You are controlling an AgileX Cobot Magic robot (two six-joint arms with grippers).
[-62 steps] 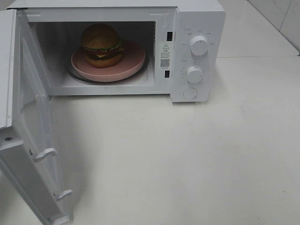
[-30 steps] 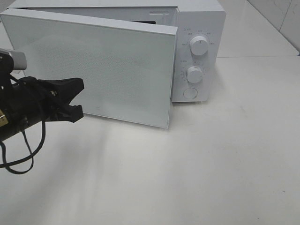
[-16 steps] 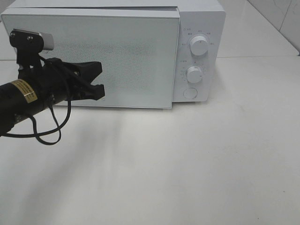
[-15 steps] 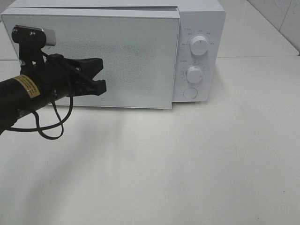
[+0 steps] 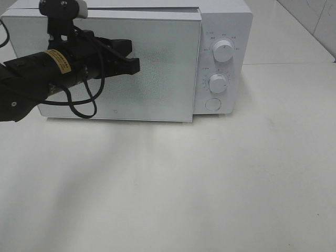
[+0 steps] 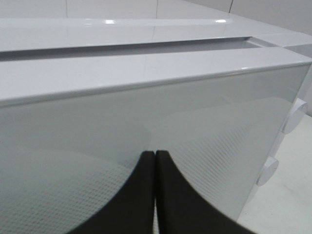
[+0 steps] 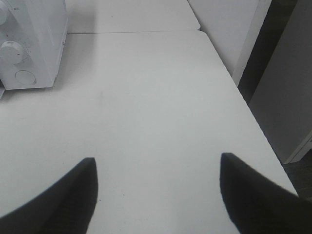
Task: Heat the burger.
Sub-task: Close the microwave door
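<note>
table (image 5: pixel 220 184) white, microwave (image 5: pixel 223 16) at its far side. door (image 5: pixel 163 84) looks nearly shut, still slightly ajar, so by my reckoning loading is done, closing is not. left to do: push the door fully shut, then start the heat. upper knob (image 5: pixel 223 51) and lower knob (image 5: pixel 217 83) not yet touched.

my left pincer (image 6: pixel 155 156), jaws together and empty, sits at the door's face; contact i can't confirm. my right pincer (image 7: pixel 157 165), jaws wide apart and empty, hangs over the table, well apart from the knobs.

burger: seen in no view. i judge it's inside, behind the door; its look can't be noted.
</note>
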